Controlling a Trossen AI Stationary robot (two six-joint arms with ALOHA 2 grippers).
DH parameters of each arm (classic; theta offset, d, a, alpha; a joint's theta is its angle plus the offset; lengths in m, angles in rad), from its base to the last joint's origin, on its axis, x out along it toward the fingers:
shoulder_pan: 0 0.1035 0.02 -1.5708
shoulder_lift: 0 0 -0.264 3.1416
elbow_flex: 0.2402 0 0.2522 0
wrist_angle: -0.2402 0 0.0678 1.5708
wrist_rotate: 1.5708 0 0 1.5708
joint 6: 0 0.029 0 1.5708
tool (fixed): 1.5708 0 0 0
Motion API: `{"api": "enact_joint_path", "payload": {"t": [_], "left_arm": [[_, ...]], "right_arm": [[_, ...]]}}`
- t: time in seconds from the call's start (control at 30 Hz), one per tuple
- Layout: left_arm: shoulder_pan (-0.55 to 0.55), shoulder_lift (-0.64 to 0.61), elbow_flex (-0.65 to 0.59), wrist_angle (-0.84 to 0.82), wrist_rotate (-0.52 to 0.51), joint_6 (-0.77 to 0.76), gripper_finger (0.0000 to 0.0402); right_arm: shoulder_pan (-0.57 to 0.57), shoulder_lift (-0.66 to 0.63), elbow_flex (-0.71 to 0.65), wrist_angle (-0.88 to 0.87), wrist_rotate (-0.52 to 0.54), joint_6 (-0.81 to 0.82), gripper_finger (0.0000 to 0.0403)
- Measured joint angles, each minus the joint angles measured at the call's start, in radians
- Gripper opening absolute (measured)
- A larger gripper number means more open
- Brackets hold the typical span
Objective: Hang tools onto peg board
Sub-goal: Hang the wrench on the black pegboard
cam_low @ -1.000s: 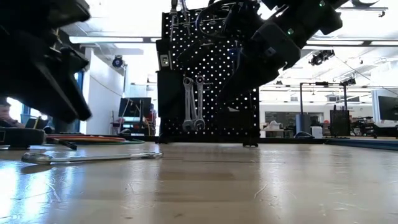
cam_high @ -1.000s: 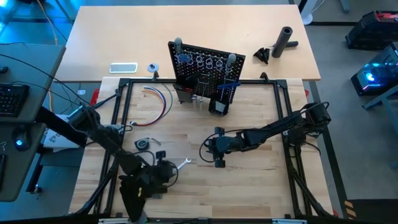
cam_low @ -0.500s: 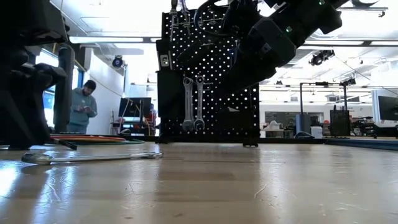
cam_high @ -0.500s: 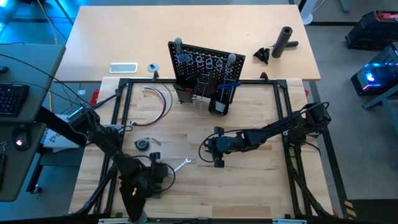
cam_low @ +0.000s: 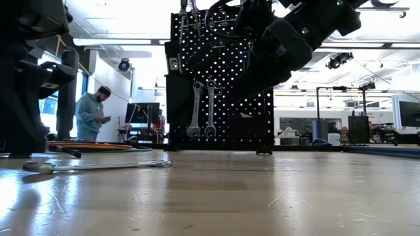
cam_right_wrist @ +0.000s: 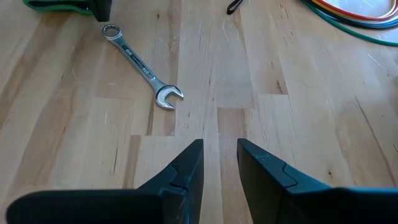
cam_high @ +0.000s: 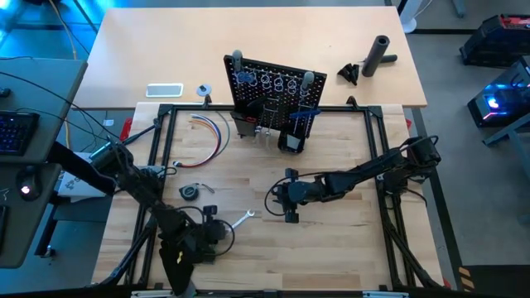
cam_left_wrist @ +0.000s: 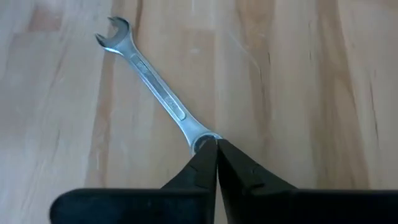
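Observation:
A silver wrench lies flat on the wooden table, also seen in the high view as the wrench. My left gripper is shut, with its tips at the wrench's ring end, near the table's front left. My right gripper hovers open over the middle of the table, with nothing between its fingers and the wrench ahead of it. The black peg board stands upright at the far side. Two wrenches hang on it. My left gripper's shut fingertips slant down from above onto the wrench's ring end, at an angle to the shaft. They hide part of the ring. Whether they touch it I cannot tell. The wrench lies flat on the table.
A small round tape measure lies to the left of the wrench. A loop of coloured wires lies farther back. A black cylinder and a white flat object sit beyond the frame. A person stands in the room behind.
My left gripper has shifted a little toward the table's near left over the wrench's ring end. In the low view its dark bulk has drawn aside and uncovered the person behind. The wrench has stayed where it was.

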Motion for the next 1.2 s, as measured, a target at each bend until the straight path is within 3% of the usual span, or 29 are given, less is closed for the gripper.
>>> {"api": "enact_joint_path", "payload": {"t": [0.4, 0.67, 0.9, 1.2], "left_arm": [[0.041, 0.041, 0.001, 0.015, 0.093, 0.028, 0.0], [0.056, 0.058, 0.003, 0.018, 0.084, 0.055, 0.0], [0.094, 0.06, 0.002, 0.029, 0.085, 0.139, 0.0], [0.151, 0.061, 0.0, 0.083, 0.106, 0.27, 0.0]], "right_arm": [[0.0, 0.0, 0.0, 0.0, 0.0, 0.001, 0.0092], [0.0, 0.001, 0.0, 0.001, -0.009, -0.017, 0.0092], [0.004, 0.082, 0.0, 0.173, -0.137, -0.12, 0.0093], [0.021, 0.188, 0.0, 0.319, -0.141, -0.246, 0.0134]]}}
